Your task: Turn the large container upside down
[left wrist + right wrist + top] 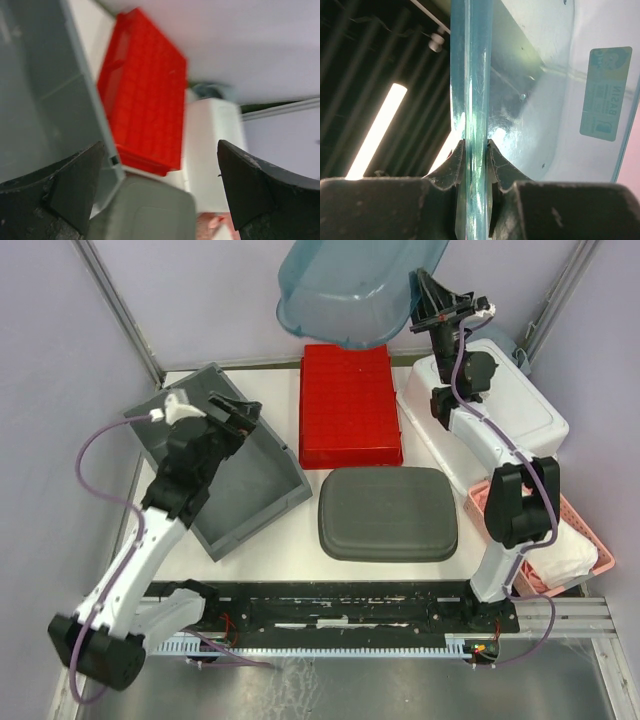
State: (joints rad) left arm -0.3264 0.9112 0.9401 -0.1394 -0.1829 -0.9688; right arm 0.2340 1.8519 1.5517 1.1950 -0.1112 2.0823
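The large container is a translucent blue basin (350, 290), held tilted in the air above the table's far edge. My right gripper (435, 308) grips its right rim. In the right wrist view my right gripper (475, 150) is shut on the basin rim (472, 75), which runs upright between both pads; the basin wall carries a green label (607, 92). My left gripper (235, 418) hovers open over the far corner of a grey bin (235, 485). In the left wrist view my left gripper (160, 190) stands wide open with nothing between its fingers.
A red crate (348, 405) lies bottom-up at the back middle. A dark grey rounded tub (388, 512) lies bottom-up in front of it. A white lidded box (500, 415) and a pink basket (575, 530) stand on the right. Metal posts frame the table's corners.
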